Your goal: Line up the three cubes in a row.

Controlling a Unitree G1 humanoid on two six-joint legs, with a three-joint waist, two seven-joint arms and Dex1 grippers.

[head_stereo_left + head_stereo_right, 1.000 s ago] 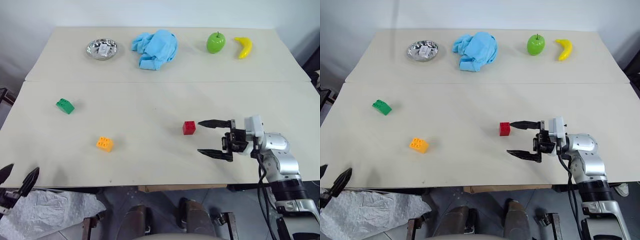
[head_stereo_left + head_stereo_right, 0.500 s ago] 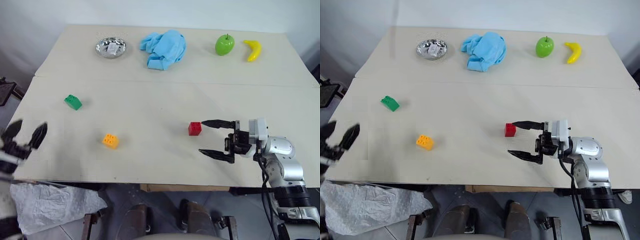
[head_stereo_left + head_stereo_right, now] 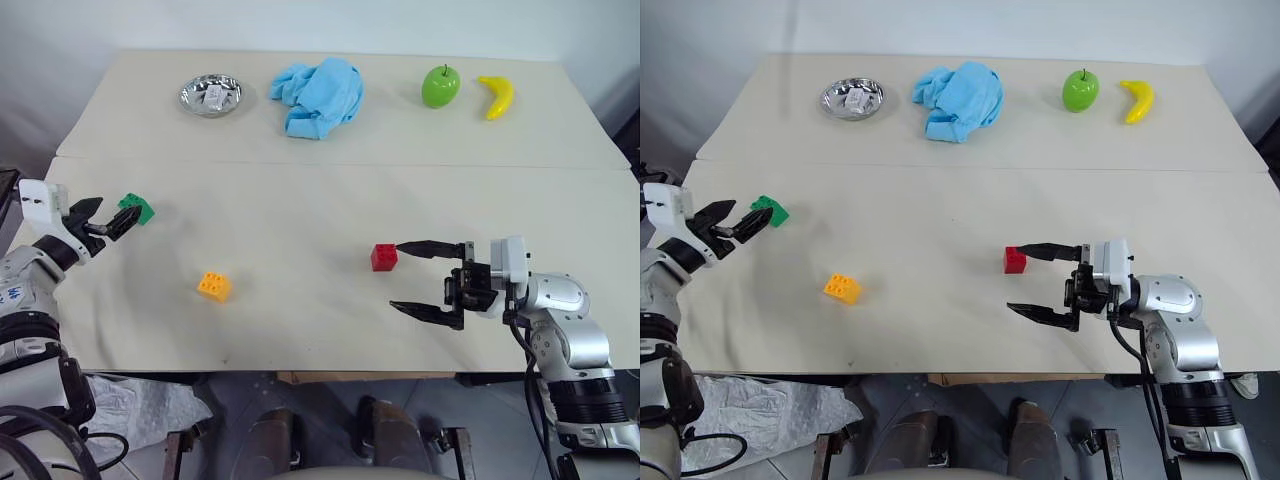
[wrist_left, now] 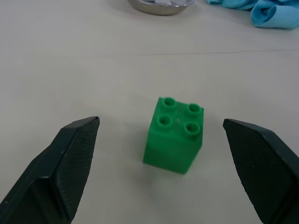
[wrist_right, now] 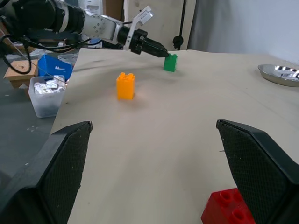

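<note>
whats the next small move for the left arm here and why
Probably ease the left gripper forward a little and close. Its jaws stand open with the green cube centred just ahead between them, not yet enclosed, studs up on the table.

On my desk [image 3: 300,330], three cubes [image 3: 383,257] spread across the near half: one far left, one left of centre nearer me, one right. Bowl [image 3: 210,95], cloth [image 3: 318,95], apple [image 3: 440,86], banana [image 3: 495,95] line the back edge.
</note>
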